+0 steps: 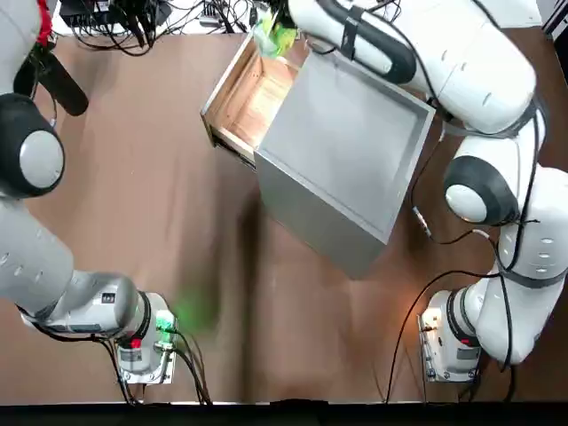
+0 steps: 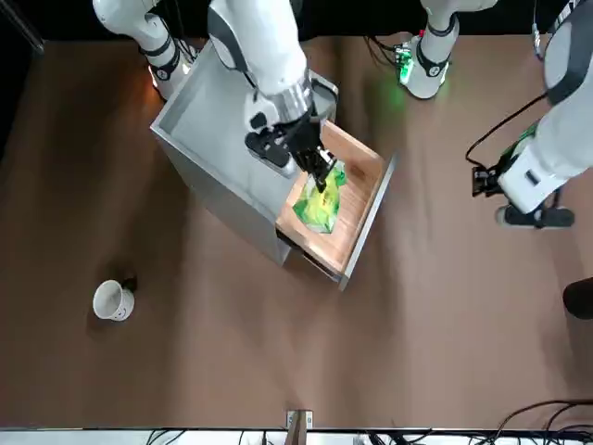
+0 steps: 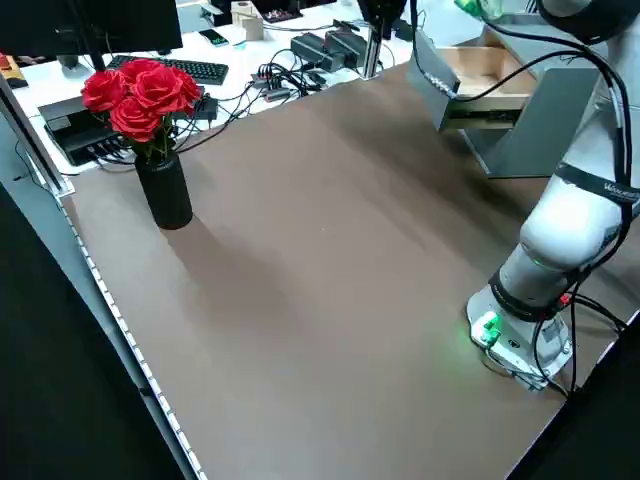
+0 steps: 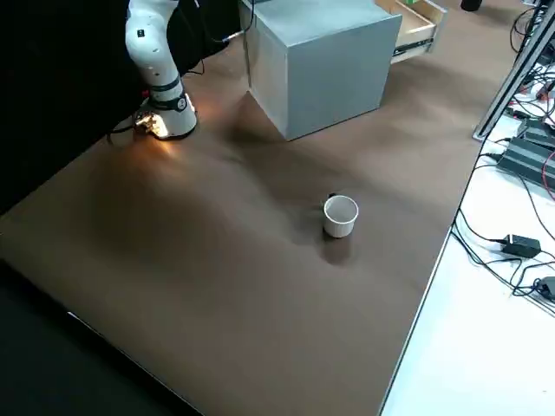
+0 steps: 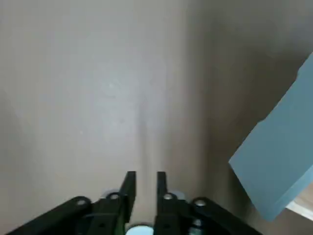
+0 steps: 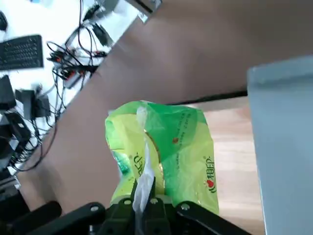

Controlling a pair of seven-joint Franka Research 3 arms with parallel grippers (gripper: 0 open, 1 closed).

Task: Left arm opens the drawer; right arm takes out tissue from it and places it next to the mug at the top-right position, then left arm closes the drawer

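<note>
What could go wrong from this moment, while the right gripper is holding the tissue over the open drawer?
The right gripper pinches the tissue only at its upper edge, so the soft pack may slip or tear loose and fall back into the drawer. The mug stands far off, past the cabinet, so the hanging pack might brush the cabinet in transit.

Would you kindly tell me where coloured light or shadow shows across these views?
Top view: green glow on the table beside the left arm's base, orange by the right arm's base. Right side view: the same orange pool, and the mug casts a short shadow. Front view: green tint near the far base.
</note>
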